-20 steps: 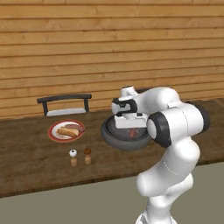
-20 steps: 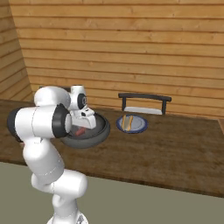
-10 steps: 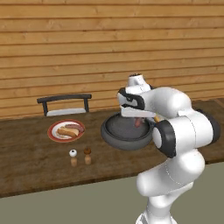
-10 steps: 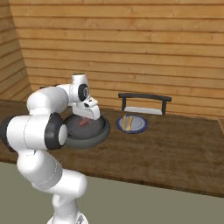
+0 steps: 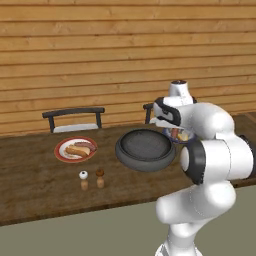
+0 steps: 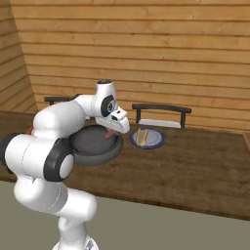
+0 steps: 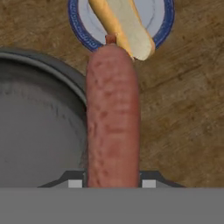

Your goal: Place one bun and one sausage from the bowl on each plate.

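Gripper [image 7: 112,183] is clamping a reddish-brown sausage [image 7: 113,118], carrying it above the brown wooden worktop [image 5: 35,185] between the wide dark grey gridded bowl [image 5: 145,149] and the pale blue-grey round plate [image 6: 152,139]. That plate is already holding a tan bun [image 7: 124,24]. The bowl's inside is looking bare. Further left, the white red-rimmed plate [image 5: 62,155] is carrying a bun and a sausage, with two small shakers [image 5: 92,180] standing just in front of it.
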Robot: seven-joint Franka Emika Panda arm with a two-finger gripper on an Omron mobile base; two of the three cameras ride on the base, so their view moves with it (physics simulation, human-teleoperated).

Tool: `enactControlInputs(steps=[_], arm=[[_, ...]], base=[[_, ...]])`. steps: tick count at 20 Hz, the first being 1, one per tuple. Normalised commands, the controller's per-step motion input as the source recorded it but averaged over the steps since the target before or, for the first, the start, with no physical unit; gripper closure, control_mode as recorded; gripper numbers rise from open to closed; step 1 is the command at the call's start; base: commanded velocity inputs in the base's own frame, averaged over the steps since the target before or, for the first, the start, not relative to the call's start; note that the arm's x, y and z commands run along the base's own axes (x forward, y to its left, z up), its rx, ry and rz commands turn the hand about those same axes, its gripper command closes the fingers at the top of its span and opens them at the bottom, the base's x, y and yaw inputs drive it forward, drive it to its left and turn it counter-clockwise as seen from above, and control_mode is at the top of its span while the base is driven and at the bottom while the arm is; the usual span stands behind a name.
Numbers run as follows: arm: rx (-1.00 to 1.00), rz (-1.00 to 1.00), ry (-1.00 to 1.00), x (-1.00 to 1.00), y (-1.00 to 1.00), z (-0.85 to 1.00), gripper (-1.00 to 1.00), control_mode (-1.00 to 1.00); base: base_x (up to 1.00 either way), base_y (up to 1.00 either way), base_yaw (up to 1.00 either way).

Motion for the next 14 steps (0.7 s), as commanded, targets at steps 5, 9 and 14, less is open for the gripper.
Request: enactControlInputs(steps=[5, 9, 14], arm=[[0.06, 0.11, -0.01, 0.27, -0.67, 0.0, 1.0, -1.0], [0.05, 0.13, 0.0, 0.34, -0.69, 0.0, 1.0, -1.0], [0.06, 0.18, 0.0, 0.33, -0.5, -0.13, 1.0, -1.0]], base=[[0.0, 0.0, 0.0], [0.0, 0.0, 0.0], [0.0, 0.0, 0.0]])
